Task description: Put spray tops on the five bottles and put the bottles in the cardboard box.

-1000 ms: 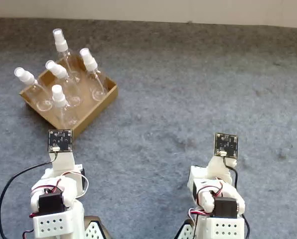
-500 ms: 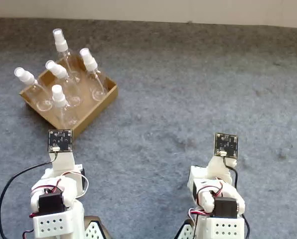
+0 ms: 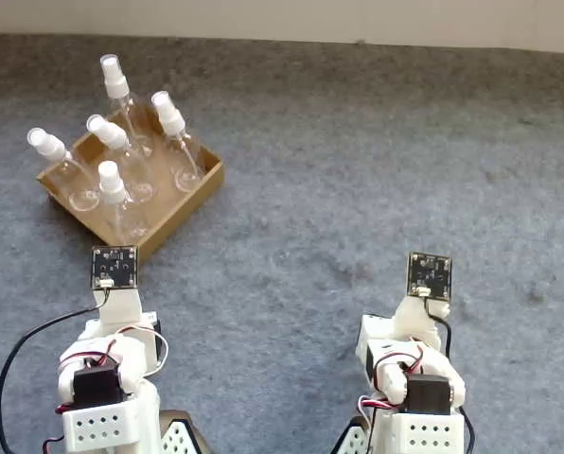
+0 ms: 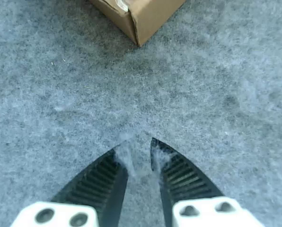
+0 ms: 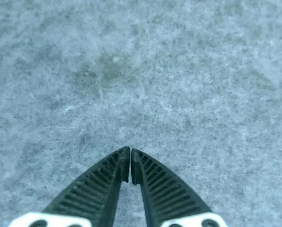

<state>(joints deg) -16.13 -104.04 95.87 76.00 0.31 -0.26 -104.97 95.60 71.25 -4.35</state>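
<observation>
Several clear bottles [image 3: 121, 142] stand upright in the cardboard box [image 3: 185, 210] at the far left of the table, each with a white spray top [image 3: 114, 78] on it. My left arm [image 3: 112, 326] sits folded at the near edge, just in front of the box. Its gripper [image 4: 139, 144] hovers over bare carpet with a narrow gap between the fingers and nothing in them; a corner of the box [image 4: 143, 19] lies ahead of it. My right arm [image 3: 410, 355] is folded at the near right. The right gripper [image 5: 130, 152] is shut over carpet, holding nothing.
Grey carpet [image 3: 377, 161] covers the whole table. A pale wall strip [image 3: 358, 19] runs along the far edge. Open room stretches across the middle and right, between the box and the right arm.
</observation>
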